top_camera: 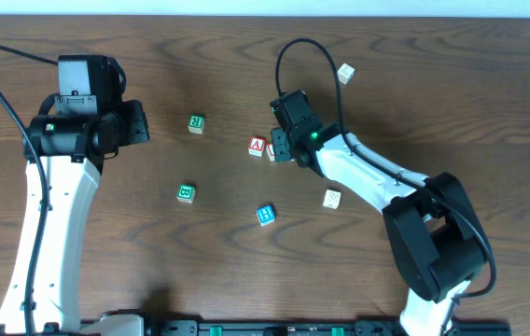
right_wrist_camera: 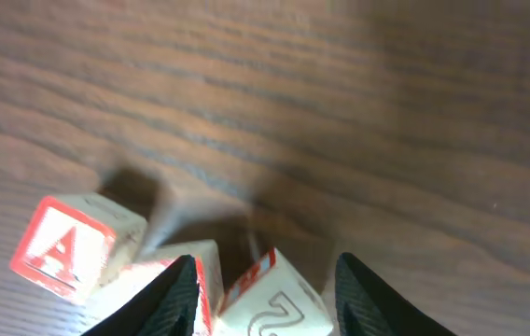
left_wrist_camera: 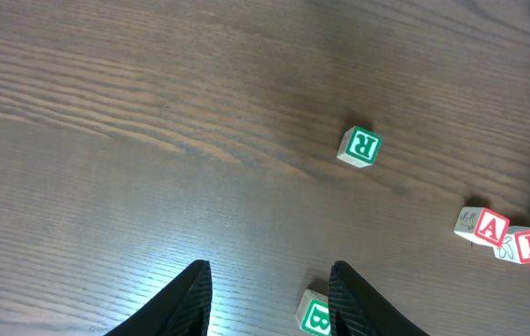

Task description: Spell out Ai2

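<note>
Right gripper straddles the tilted "2" cube, just beside the "I" cube and the "A" cube (whether the jaws pinch it or stand barely clear cannot be told). A careless lift could likely drag the "2" askew or nudge its neighbours. Dark, smooth wooden table; room unseen.

The I cube sits against the right side of the A cube, and the 2 cube lies just beyond it, between the fingers of my right gripper. Left of this row lies the R cube, with the B cube and the H cube nearer me.
</note>
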Controlling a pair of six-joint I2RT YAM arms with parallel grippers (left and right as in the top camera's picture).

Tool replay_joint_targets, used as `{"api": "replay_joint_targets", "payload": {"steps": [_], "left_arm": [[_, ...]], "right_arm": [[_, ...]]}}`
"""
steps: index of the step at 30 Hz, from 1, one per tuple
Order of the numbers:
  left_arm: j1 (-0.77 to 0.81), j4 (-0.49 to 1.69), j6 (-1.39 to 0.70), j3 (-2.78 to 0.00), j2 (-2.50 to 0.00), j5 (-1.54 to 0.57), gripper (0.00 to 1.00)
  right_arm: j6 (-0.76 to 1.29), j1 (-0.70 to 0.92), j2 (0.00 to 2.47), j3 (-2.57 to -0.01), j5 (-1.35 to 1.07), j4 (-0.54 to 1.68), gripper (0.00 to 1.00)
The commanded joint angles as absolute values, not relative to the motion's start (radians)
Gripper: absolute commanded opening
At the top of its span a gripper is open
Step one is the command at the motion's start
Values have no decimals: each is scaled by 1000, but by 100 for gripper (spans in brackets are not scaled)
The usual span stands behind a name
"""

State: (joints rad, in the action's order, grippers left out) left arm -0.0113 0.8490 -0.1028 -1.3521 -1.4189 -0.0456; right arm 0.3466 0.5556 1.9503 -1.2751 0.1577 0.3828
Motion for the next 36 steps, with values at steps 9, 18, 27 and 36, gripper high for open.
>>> {"api": "replay_joint_targets", "payload": {"steps": [9,18,27,36], "left_arm": [[-12,849,-73,-1348,-1419,-45,41],[-12,859,-47,-1348,-1419,-45,46],[-12,860,-44,-1348,-1419,-46,64],[-12,874,-44,-1348,-1419,-80,68]], "right_arm": [[-80,525,1872,-1401,161,450,74],[-571,418,1863,-1521,-189,759,73],[-784,351,1863,-1621,-296,979,73],[-801,354,1910,-1608,-339,981,67]]}}
